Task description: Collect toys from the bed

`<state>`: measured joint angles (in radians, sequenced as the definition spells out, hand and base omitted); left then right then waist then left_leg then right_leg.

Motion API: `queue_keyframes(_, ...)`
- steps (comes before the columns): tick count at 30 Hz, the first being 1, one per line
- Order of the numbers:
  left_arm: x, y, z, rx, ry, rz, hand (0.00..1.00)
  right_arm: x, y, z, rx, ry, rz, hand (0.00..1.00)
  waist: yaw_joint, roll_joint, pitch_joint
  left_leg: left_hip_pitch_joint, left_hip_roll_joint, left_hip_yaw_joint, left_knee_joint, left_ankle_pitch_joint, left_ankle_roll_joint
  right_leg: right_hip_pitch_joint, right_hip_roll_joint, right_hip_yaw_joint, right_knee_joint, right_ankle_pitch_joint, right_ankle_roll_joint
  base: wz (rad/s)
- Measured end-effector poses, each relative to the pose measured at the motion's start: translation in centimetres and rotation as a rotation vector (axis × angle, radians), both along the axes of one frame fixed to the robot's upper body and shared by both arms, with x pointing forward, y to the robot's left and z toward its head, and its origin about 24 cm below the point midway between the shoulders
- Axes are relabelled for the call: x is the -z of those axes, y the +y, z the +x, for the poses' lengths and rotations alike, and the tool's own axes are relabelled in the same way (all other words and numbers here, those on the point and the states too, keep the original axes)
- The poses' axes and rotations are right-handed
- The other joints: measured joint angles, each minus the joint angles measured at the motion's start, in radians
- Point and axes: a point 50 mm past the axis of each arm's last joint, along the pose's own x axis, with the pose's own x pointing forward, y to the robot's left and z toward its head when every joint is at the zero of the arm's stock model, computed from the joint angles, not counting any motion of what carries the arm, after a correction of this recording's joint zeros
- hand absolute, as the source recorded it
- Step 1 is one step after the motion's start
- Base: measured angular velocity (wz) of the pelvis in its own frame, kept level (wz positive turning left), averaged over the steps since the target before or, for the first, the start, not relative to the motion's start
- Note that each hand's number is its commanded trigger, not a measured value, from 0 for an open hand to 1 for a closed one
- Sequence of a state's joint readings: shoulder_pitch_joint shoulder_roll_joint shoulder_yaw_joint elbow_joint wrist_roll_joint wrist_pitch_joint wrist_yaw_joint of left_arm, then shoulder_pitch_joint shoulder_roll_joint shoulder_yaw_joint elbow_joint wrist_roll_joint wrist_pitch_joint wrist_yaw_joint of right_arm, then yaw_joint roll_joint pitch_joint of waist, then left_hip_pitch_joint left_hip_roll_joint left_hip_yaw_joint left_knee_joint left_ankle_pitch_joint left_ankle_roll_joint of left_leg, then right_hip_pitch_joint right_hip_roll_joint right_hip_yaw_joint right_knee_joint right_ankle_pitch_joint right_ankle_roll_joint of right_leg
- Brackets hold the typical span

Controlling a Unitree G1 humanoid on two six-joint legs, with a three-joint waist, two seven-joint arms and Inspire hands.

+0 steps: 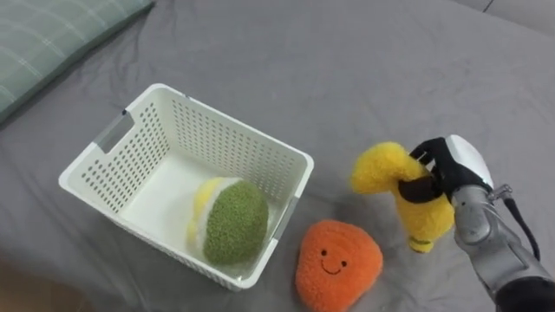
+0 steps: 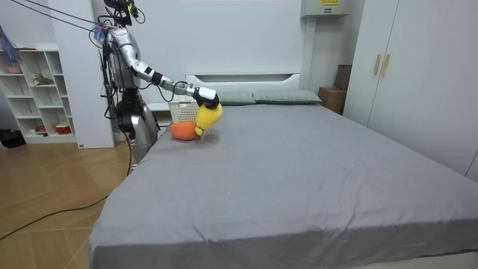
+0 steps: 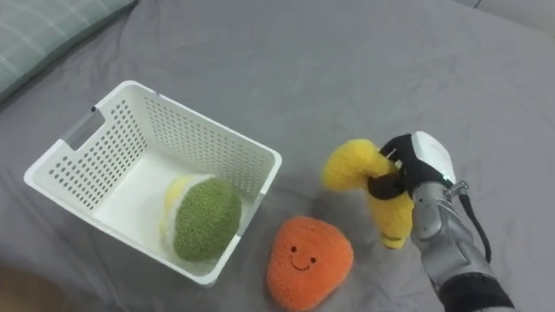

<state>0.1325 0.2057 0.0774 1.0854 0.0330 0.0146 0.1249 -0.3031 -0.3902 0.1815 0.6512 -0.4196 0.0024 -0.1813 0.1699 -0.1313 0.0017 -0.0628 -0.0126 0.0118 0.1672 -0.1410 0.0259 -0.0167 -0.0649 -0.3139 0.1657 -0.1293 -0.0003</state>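
Grey bed [image 1: 364, 69] carries everything I see, with a striped pillow [image 1: 52, 43] at its far left. I note a white basket [image 1: 225, 139] on the sheet, a green and yellow toy [image 1: 232, 221] inside it. An orange toy [image 1: 336, 264] lies just beside the basket. To its right, the right hand [image 1: 455, 165] has its fingers [image 1: 421, 187] curled round a yellow toy [image 1: 381, 169].

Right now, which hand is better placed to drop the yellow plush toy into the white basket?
The right hand: its fingers are curled round the yellow plush toy, which it holds just to the right of the white basket.
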Motion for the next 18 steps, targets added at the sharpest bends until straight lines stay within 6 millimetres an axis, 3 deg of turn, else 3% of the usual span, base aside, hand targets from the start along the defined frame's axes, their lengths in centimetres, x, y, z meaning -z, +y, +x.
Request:
queue_keyframes(6, 0.1, -0.1, -0.4, -0.045, -0.005, -0.01, 0.0, -3.0, 1.0, 0.6, -0.066, -0.118, -0.002, 1.0, -0.004, 0.008, -0.0009, 0.031, -0.002, 0.002, -0.002, 0.002, 0.0, 0.024, 0.001, 0.017, 0.004, -0.002, 0.0, -0.04)
queue_keyframes(11, 0.2, -0.6, -0.2, -0.049, -0.01, -0.021, 0.0, -5.1, 2.2, 1.0, -0.123, -0.197, 0.003, 1.0, -0.007, -0.002, -0.0026, 0.041, -0.005, 0.0, -0.001, 0.002, 0.0, 0.039, 0.0, 0.015, 0.001, -0.006, 0.002, 0.02)
queue_keyframes(18, 0.3, -1.0, 0.2, -0.046, -0.019, -0.031, 0.0, -7.9, 4.1, 1.1, -0.211, -0.283, -0.017, 1.0, -0.005, -0.007, 0.0048, 0.057, -0.007, 0.005, -0.008, 0.001, 0.001, 0.052, -0.001, 0.015, -0.002, -0.008, 0.004, 0.0)
